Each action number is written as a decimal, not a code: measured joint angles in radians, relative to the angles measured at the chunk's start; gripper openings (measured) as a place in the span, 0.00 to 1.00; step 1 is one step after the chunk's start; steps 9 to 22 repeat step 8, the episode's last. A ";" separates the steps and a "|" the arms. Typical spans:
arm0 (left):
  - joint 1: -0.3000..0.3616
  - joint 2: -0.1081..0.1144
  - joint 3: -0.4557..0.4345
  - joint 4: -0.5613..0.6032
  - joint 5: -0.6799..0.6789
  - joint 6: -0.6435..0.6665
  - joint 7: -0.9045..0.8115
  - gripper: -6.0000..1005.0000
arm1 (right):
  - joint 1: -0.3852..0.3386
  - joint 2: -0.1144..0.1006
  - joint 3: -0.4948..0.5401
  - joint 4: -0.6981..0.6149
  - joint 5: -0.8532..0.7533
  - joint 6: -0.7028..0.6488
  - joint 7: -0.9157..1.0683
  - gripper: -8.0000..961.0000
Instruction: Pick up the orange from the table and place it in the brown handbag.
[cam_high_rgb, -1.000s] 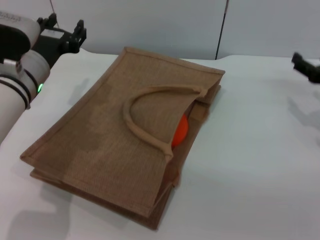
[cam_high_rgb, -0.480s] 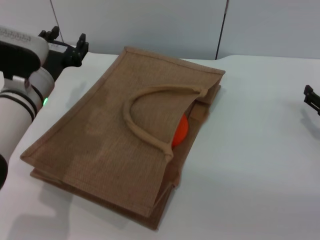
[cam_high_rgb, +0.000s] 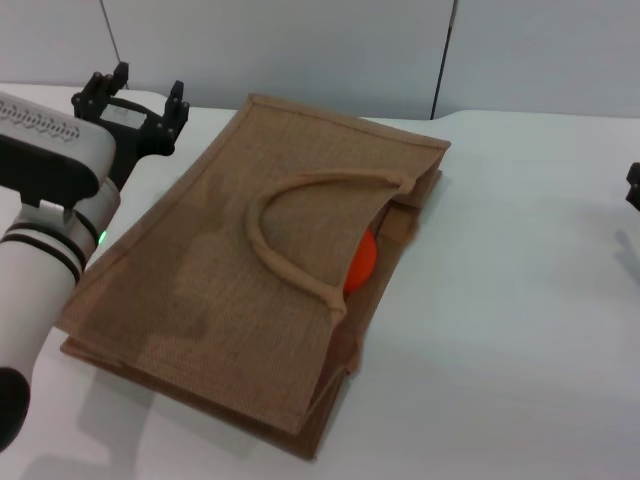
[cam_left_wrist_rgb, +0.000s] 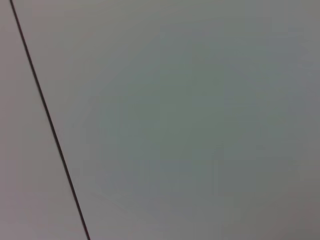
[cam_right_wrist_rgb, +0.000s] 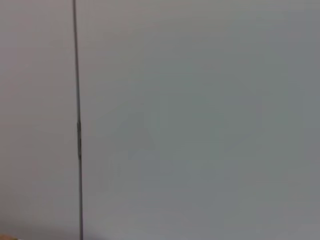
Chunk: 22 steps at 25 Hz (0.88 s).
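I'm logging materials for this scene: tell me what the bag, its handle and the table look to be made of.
Bag: coarse tan-brown woven cloth, likely jute or burlap; a matte, grainy weave shows across its face.
Handle: a paler, rounded loop, seemingly rolled fabric or cord; the exact fibre is unclear.
Table: smooth plain white, faintly glossy, possibly laminate or painted board; no grain shows.

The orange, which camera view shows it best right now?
The head view. There the orange peeks from the mouth of the brown handbag, beneath a handle, mostly hidden. Both wrist views show only a blank wall with a dark seam, no orange.
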 joint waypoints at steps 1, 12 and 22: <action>0.002 0.000 0.005 -0.002 0.000 0.007 0.000 0.65 | 0.000 0.000 0.000 -0.005 0.005 0.004 -0.011 0.92; 0.011 0.000 0.014 -0.011 0.000 0.031 -0.001 0.65 | 0.001 0.000 0.000 -0.015 0.035 0.027 -0.027 0.92; 0.011 0.000 0.014 -0.011 0.000 0.031 -0.001 0.65 | 0.001 0.000 0.000 -0.015 0.035 0.027 -0.027 0.92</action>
